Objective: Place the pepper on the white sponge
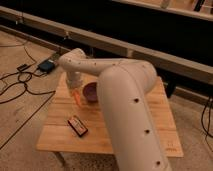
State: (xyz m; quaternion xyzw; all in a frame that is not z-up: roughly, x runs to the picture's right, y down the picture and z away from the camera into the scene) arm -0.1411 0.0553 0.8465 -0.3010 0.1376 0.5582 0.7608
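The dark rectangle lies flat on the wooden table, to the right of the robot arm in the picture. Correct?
No: the camera view shows the dark rectangle flat on the wooden table, left of the arm in the picture. The gripper is behind it, beside a bowl.

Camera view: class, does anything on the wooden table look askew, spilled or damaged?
Nothing looks spilled or damaged. The flat dark rectangle lies diagonal to the table edge. The gripper hangs beside the purple bowl.
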